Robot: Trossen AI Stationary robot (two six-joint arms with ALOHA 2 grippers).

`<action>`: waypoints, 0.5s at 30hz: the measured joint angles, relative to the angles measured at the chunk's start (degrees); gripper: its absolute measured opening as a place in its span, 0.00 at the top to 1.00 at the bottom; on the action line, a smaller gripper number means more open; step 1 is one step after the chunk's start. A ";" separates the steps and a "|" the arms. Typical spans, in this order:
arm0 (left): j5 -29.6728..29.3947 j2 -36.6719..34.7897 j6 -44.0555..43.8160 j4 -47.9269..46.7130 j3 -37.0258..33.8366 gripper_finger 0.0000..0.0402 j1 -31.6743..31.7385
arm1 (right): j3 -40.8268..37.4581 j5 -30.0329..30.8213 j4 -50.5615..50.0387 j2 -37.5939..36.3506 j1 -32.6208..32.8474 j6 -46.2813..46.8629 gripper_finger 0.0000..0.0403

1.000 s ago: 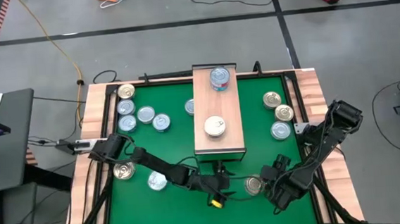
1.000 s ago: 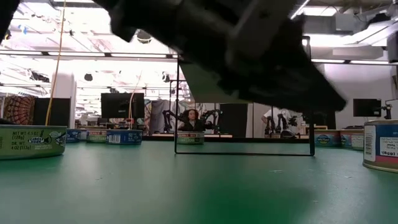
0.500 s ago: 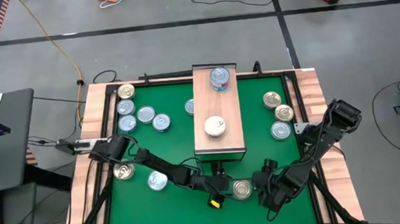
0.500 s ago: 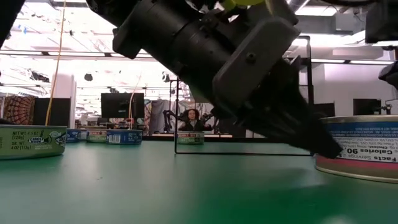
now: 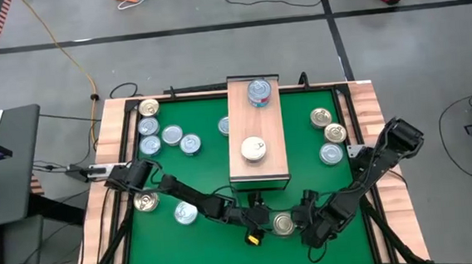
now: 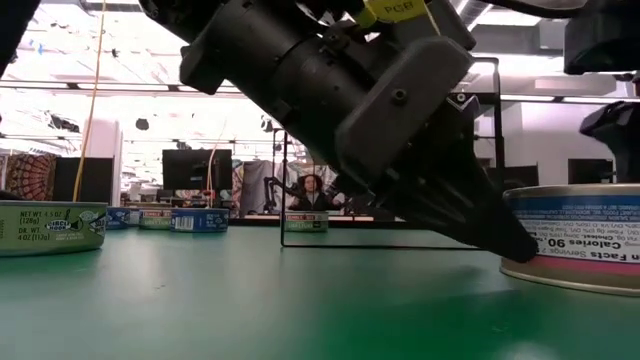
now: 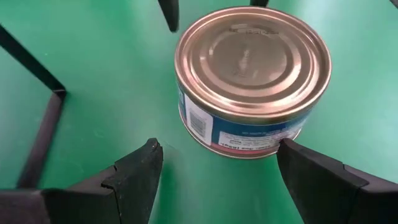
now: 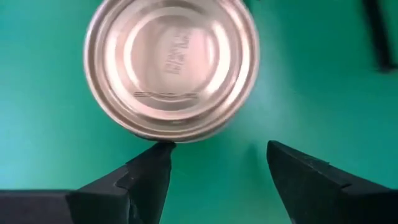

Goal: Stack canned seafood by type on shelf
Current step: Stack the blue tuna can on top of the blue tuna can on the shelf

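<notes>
High view showed both arms reaching in low from the left and right edges of the desk, their tips meeting around one gold-topped can that sat on the green mat just in front of the shelf's near end. The left pincer stood beside the can on one side and the right pincer on the other, both released, with fingers spread wide and nothing held. In the left wrist view the can sat ahead of the fingers rather than between them, and in the right wrist view it lay just beyond the fingertips, one of which seemed to graze its rim (contact could not be confirmed).

The shelf, the long light-wood block lying from mid-desk towards the far edge, carried only a blue-silver can at its far end and a white-topped can nearer its near end. The remaining cans lay loose: a cluster towards the far left corner, three along the right edge, two near the left edge.

The step in hand looked like picking up the gold-topped can. Next, one pincer probably needed to advance until its fingers straddled the can, clench on it, lift, and carry it to a bare part of the shelf top, while the other arm drew clear.
</notes>
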 joint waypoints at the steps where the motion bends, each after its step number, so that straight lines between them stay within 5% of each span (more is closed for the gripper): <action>1: 0.26 0.00 0.00 -0.04 -0.02 0.25 -0.13 | 0.00 -0.35 1.70 0.78 -0.47 -1.16 0.28; 15: -0.16 -0.90 0.70 -2.73 -0.09 0.25 -0.49 | 1.66 4.09 6.71 -0.70 -1.67 -4.86 0.28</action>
